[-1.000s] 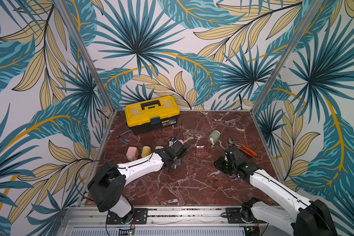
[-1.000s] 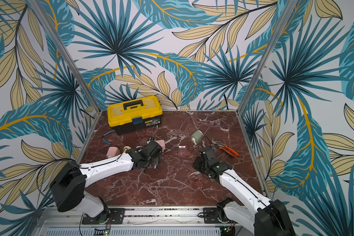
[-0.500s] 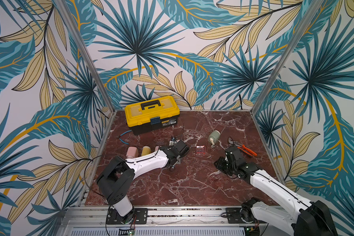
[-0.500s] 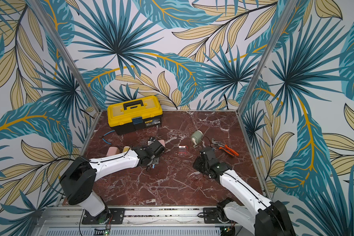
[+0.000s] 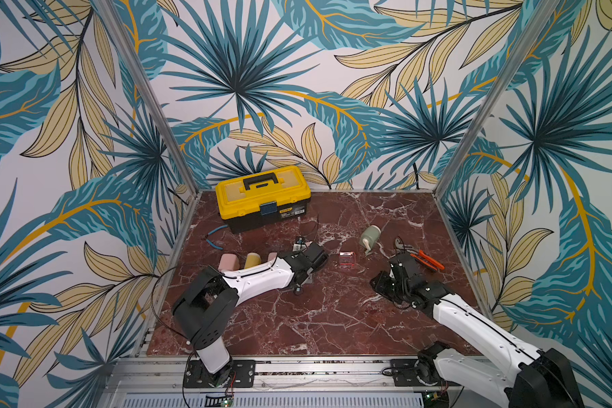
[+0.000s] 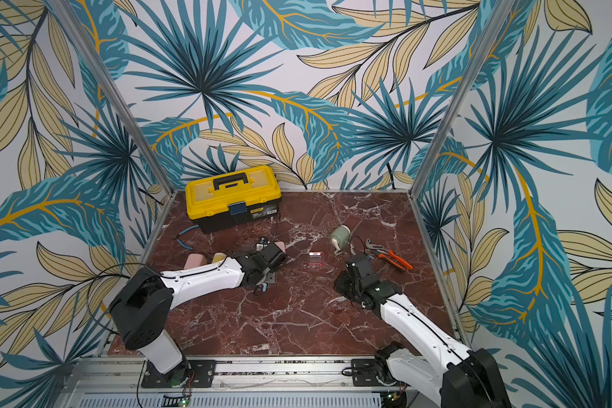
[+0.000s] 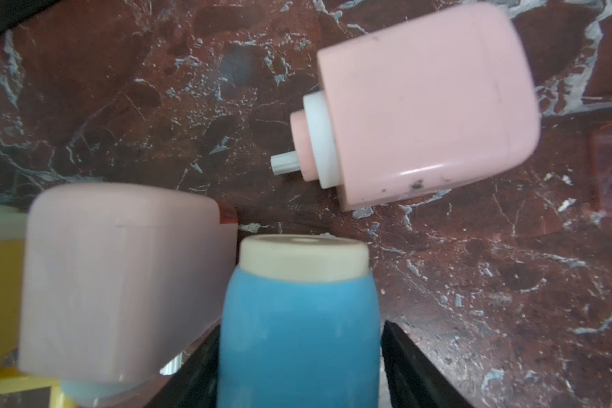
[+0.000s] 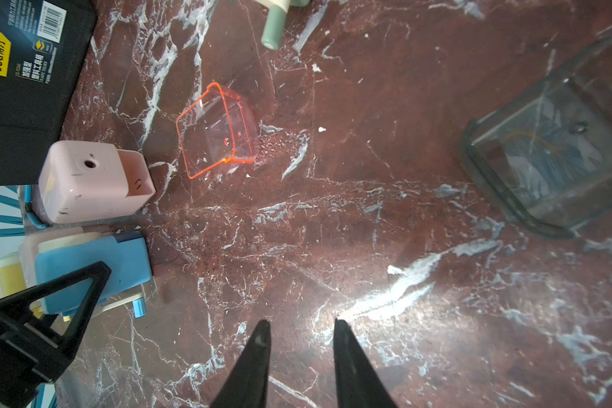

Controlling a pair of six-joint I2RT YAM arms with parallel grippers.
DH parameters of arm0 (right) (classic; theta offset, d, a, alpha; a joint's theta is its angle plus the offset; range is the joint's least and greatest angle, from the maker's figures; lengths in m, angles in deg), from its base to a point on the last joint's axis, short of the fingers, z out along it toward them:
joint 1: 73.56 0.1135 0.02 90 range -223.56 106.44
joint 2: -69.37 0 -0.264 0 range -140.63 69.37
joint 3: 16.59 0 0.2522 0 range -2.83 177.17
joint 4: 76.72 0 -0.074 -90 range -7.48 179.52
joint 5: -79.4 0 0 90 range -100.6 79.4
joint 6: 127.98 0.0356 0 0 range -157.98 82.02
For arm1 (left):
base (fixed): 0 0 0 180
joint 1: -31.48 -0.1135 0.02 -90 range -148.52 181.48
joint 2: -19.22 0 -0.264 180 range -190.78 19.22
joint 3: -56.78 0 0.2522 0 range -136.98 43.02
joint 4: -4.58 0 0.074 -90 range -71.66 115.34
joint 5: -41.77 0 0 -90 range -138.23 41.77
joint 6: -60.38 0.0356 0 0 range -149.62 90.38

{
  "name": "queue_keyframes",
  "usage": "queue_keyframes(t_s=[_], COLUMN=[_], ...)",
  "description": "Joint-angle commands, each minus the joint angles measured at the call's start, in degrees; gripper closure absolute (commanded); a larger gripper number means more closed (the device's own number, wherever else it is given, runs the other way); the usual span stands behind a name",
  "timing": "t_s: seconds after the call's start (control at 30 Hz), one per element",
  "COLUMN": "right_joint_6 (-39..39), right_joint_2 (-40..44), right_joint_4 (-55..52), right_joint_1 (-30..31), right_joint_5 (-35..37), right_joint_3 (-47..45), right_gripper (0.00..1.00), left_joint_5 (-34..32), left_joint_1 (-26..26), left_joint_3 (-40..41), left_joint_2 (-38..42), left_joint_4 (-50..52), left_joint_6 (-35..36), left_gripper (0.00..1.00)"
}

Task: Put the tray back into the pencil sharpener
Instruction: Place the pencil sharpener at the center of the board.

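Left arm lies low and almost flat over the tabletop (image 5: pixel 333 318). Its white forearm reaches from the front-left corner toward the middle, with the wrist just above the marble. The left hand (image 7: pixel 302 326) has one black finger on each side of the blue sharpener (image 8: pixel 121 261). Honestly can't tell whether it's squeezing it or just sitting loosely round it.

Right arm comes in from the front-right, forearm sloping up toward the middle, wrist bent so the right hand (image 8: pixel 301 323) points down at bare marble. Its fingers are a little apart with nothing between them.

The orange tray (image 8: pixel 216 130) isn't in anything. It lies loose on the tabletop between the two hands in both top views, near the pink sharpener (image 8: pixel 89 183), whose slot is empty. A grey tray (image 8: pixel 559 141) sits by itself too, apart from every sharpener. The green sharpener (image 5: pixel 370 237) is further back, behind the orange tray.
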Motion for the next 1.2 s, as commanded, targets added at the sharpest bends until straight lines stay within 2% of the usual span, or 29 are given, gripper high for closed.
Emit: queue_keyframes(t_s=[0.0,0.27,0.47,0.57,0.63,0.8,0.9,1.03,1.17], right_joint_6=[0.0,-0.4,-3.1,-5.6,-8.1,-15.1,-19.6,-22.0,-21.5], right_joint_2=[0.8,1.3,0.8,-0.6,-2.1,-6.6,-10.4,-17.4,-26.4], right_joint_4=[-2.1,-2.3,-3.9,-4.0,-4.3,-5.9,-7.7,-11.2,-13.1], right_joint_1=[0.1,0.1,0.1,0.2,0.2,0.3,0.3,0.2,0.4], right_joint_5=[1.1,0.8,-0.2,-1.2,-1.9,-3.0,-1.8,2.4,5.4], right_joint_3=[-0.7,-0.4,1.7,3.8,6.1,12.1,16.7,23.8,30.0], right_gripper=[0.67,0.64,0.62,0.6,0.6,0.59,0.59,0.59,0.59], left_joint_5=[0.5,2.4,0.6,-2.1,-3.2,5.2,9.2,13.2,13.3], left_joint_1=[-0.2,0.0,2.5,2.5,1.9,-3.8,-6.7,-10.5,-11.3], left_joint_3=[-1.4,-1.0,0.7,1.4,1.1,-1.5,-3.2,-3.7,-2.1], left_joint_2=[-0.3,3.8,15.0,20.0,22.2,23.4,23.4,24.0,25.6], left_joint_4=[0.2,0.3,0.2,0.1,0.0,-0.4,-0.5,-1.4,-4.1], left_joint_6=[0.0,0.7,3.4,6.5,11.7,27.4,33.4,34.7,33.5], left_gripper=[0.23,0.19,0.19,0.18,0.14,0.11,0.11,0.11,0.11])
